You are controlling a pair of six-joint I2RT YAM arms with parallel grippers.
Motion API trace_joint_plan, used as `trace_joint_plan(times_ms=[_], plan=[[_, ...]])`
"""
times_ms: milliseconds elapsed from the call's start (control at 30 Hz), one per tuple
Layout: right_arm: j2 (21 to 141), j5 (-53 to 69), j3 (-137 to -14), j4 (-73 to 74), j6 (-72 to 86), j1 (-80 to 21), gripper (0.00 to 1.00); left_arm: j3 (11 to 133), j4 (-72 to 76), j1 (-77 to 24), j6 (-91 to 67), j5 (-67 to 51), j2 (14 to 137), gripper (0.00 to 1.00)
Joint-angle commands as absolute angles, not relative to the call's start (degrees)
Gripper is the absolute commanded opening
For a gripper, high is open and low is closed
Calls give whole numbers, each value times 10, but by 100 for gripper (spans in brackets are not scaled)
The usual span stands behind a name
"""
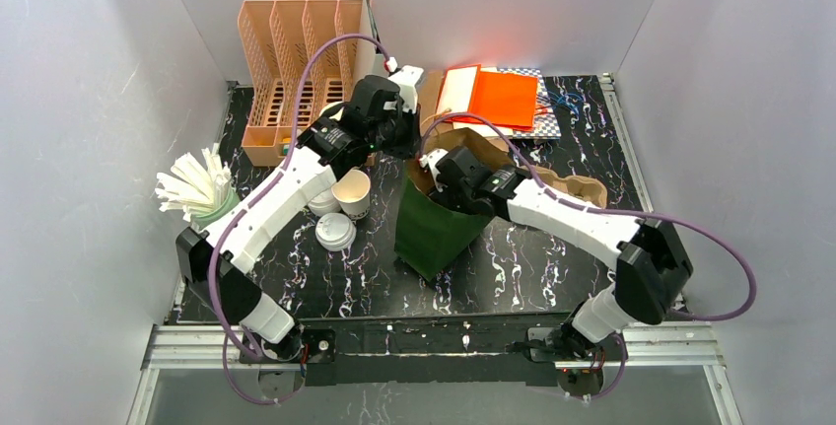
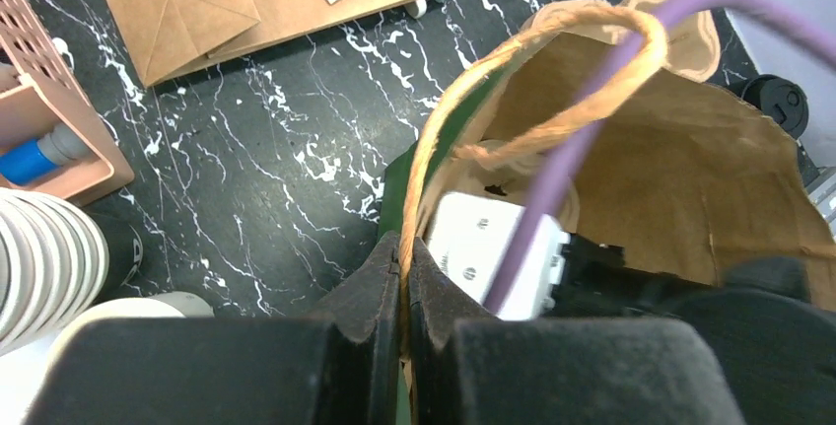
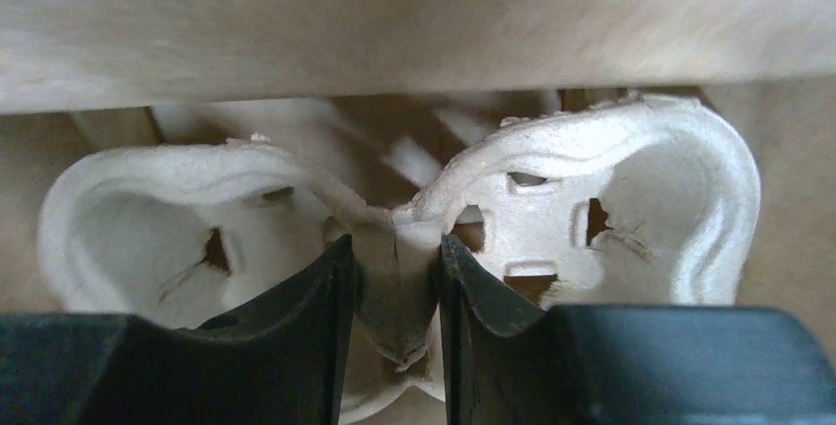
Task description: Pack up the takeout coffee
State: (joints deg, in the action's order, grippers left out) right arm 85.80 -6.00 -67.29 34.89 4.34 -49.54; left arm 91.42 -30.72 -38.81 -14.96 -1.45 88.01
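Right gripper (image 3: pixel 396 252) clamps pulp carrier (image 3: pixel 592 198); left gripper (image 2: pixel 402 257) pinches bag (image 2: pixel 641 169); coffee cup (image 1: pixel 353 196) stands upright, mouth up.

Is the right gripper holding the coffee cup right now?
No, the right gripper is clamped on the middle rib of a pulp cup carrier.

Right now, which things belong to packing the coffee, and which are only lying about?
Job: cup; lid; bag, its handle pinched by the left claw; carrier, held inside the bag by the right claw.
Lying about: straws; rack; flat brown bags.
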Motion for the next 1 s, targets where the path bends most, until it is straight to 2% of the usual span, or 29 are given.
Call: trace_joint_plan(times_ms=[0, 267, 533, 833, 967], plan=[[907, -59, -689, 404, 71, -499, 26, 903, -256, -383, -133, 10, 825, 0], [939, -52, -698, 404, 81, -504, 25, 884, -255, -382, -131, 11, 810, 0], [947, -34, -668, 408, 75, -522, 30, 864, -251, -382, -115, 0, 786, 0], [961, -60, -679, 435, 93, -532, 33, 814, -243, -383, -116, -72, 759, 0], [928, -50, -706, 445, 100, -532, 39, 798, -243, -384, -123, -87, 748, 0]])
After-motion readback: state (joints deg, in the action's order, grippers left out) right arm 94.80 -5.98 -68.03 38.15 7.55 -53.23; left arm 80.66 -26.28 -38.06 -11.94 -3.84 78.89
